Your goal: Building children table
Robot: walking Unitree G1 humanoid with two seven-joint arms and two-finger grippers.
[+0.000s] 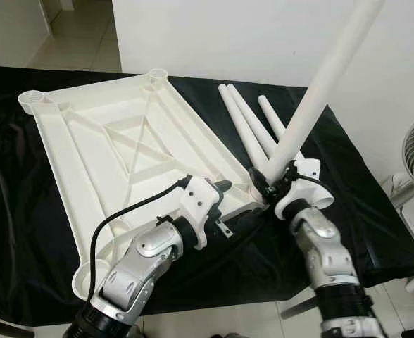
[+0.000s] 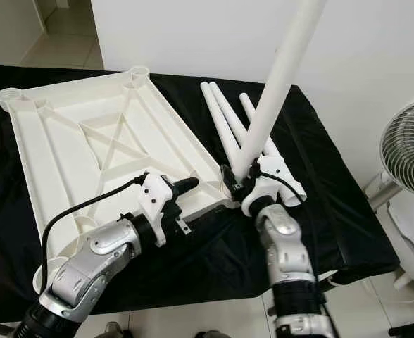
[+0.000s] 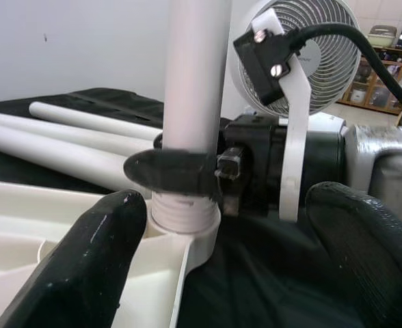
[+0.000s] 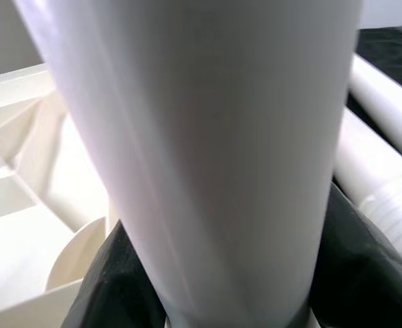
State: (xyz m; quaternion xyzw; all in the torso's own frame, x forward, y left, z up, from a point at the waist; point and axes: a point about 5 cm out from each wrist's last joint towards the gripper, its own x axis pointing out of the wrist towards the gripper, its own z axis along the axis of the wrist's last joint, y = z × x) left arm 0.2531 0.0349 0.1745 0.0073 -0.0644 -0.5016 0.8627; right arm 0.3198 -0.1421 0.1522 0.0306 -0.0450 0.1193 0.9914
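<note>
A counter [image 1: 376, 232] draped in black cloth runs across the middle of the frame, its right edge falling away toward pale floor tiles and a white fan [image 2: 411, 151] at the far right. A white wall closes off the back; an open strip of tiled floor shows at upper left. On the cloth lies the big white tabletop [image 1: 115, 151], upside down with its ribs showing, covering most of the left half; bare black cloth remains along its far left side and at lower right. Round sockets sit at its corners.

Right of the panel, three loose white legs [image 1: 246, 123] lie side by side on the cloth, fanning toward the upper middle. A fourth leg [image 1: 320, 88] rises at a slant from the panel's near right corner socket [image 3: 187, 229] up to the top right of the frame; its threaded end sits in that socket.

The right arm comes up from lower right, forearm steep, and the right pincer [image 1: 272, 184] is pressed around the slanted leg just above the socket. The left arm reaches in from lower left, elbow bent, wrist laid low over the panel's near edge. The left pincer [image 3: 225, 266] is spread wide, its fingers [image 3: 85, 266] holding nothing, pointing at the socket from close by.
</note>
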